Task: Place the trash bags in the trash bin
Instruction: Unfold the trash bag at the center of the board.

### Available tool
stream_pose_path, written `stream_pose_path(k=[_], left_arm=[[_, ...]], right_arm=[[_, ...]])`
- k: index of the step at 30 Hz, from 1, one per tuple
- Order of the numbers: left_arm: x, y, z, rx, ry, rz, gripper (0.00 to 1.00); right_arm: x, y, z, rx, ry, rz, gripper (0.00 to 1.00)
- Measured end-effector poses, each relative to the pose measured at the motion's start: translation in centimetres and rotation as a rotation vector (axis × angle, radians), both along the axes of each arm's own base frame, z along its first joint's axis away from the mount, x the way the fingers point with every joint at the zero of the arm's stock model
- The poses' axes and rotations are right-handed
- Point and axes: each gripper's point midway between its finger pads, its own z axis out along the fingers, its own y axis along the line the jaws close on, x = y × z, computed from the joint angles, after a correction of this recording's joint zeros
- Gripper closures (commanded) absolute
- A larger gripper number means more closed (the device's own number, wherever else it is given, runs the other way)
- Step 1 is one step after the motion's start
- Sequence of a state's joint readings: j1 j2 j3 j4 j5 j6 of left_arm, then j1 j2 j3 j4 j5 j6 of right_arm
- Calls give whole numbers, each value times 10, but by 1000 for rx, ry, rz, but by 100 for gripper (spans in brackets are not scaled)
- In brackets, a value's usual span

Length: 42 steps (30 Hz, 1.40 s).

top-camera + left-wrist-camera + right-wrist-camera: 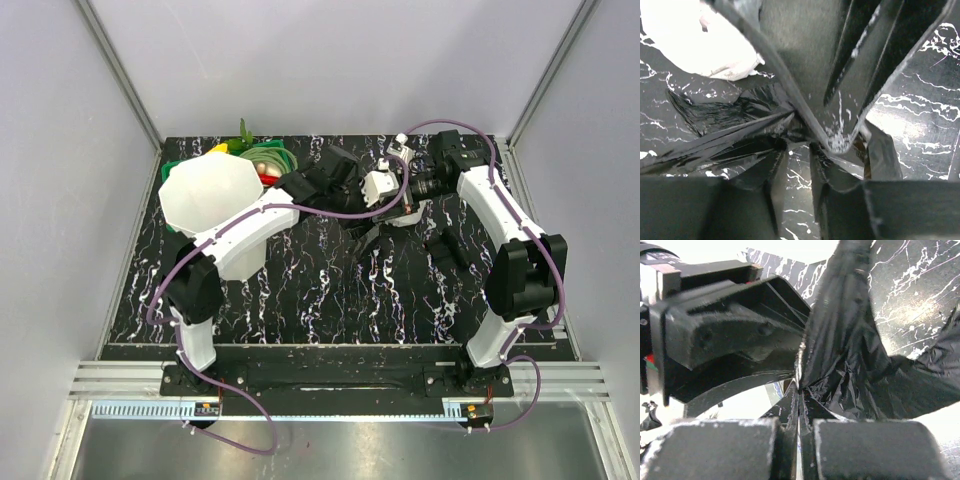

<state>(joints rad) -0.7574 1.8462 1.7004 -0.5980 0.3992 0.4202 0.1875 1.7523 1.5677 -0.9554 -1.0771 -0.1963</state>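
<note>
The black trash bag (368,232) hangs crumpled above the dark marbled table near the middle. My right gripper (800,395) is shut on a gathered fold of its glossy film (850,355). In the top view the right gripper (385,212) reaches in from the back right. My left gripper (352,205) meets it from the left, with its tips (799,155) at the bag's pleats (725,125). The left jaws stand narrowly apart and the table shows between them. The white trash bin (205,195) stands upright at the far left, beside the left arm.
A green basket (272,160) of toy vegetables sits behind the bin. A white roll of plastic (700,40) lies just beyond the bag. A small black object (445,250) rests on the table by the right arm. Grey walls close the table on three sides.
</note>
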Motion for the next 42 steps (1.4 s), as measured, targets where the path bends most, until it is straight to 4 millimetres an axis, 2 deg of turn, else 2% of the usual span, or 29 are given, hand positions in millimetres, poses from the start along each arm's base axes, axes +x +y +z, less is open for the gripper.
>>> stream_pose_path(k=[2, 3, 14, 20, 25, 26, 28, 29, 30, 34, 37, 39, 42], left_arm=[[0, -5, -2, -4, 8, -8, 98], [1, -8, -1, -8, 8, -15, 100], [-1, -14, 5, -39, 23, -31, 100], [-1, 4, 3, -28, 25, -9, 100], [11, 21, 18, -55, 8, 33, 99], [12, 23, 21, -63, 8, 37, 84], [11, 22, 24, -78, 7, 30, 44], [9, 20, 25, -85, 14, 21, 31], [7, 18, 25, -87, 10, 3, 26], [-6, 11, 25, -92, 17, -65, 22], [-14, 8, 23, -77, 6, -103, 21], [-20, 3, 21, -64, -13, -133, 21], [-26, -1, 19, -45, -30, -157, 22]], right_arm=[[-2, 0, 0, 5, 2, 7, 100], [-2, 0, 0, 6, 2, 9, 100], [-3, -5, -7, -16, -9, 13, 100], [5, -21, -14, -57, -31, -25, 100], [5, -30, -18, -82, -42, -37, 100], [4, -31, -18, -82, -42, -34, 100], [0, -30, -17, -74, -39, -22, 100], [-3, -30, -16, -65, -33, -12, 100], [-5, -29, -15, -58, -30, -3, 100], [-16, -28, -7, -25, 4, 59, 100], [-4, -25, -7, 7, -36, 107, 100], [3, -24, -14, 23, -48, 128, 100], [1, -26, -22, 18, -16, 132, 100]])
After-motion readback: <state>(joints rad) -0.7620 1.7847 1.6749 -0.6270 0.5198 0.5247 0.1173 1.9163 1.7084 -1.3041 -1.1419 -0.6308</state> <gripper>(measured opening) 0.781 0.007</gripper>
